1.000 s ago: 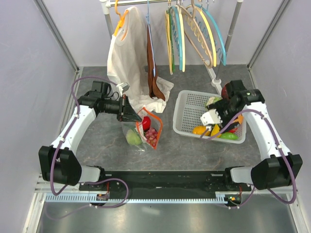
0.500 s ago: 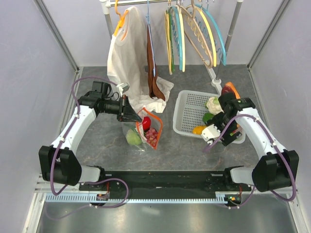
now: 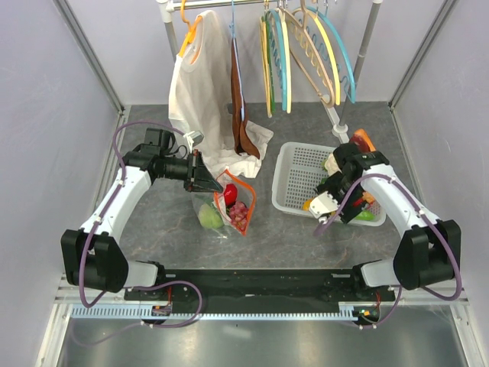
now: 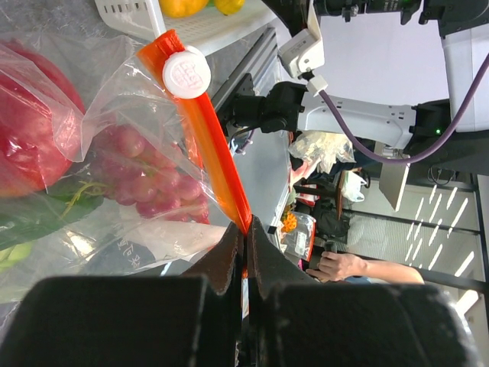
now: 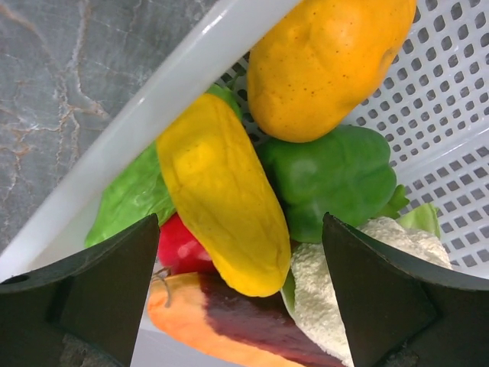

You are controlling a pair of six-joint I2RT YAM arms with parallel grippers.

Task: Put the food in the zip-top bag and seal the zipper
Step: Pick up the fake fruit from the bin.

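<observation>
The clear zip-top bag [image 3: 231,205] lies mid-table, with a red fruit [image 4: 30,115], purple grapes [image 4: 130,164] and green pieces [image 3: 209,218] inside. My left gripper [image 3: 208,182] is shut on the end of its orange-red zipper strip [image 4: 205,145], which carries a white slider [image 4: 186,73]. My right gripper [image 3: 330,200] is open over the white basket [image 3: 294,164]. Its fingers straddle a yellow oblong fruit [image 5: 221,191], without touching it. Around it lie a green pepper [image 5: 336,176], an orange-yellow fruit [image 5: 328,61], a red piece [image 5: 183,248] and a white cauliflower [image 5: 344,283].
A white garment [image 3: 200,92] on an orange hanger and a brown cloth [image 3: 243,130] hang behind the bag. Several coloured hangers [image 3: 306,53] hang at the back. A rack pole [image 3: 359,53] stands behind the basket. Grey walls close in both sides.
My right arm has come lower over the basket's front right part and now points down into the food. The left arm and the bag have not moved.
</observation>
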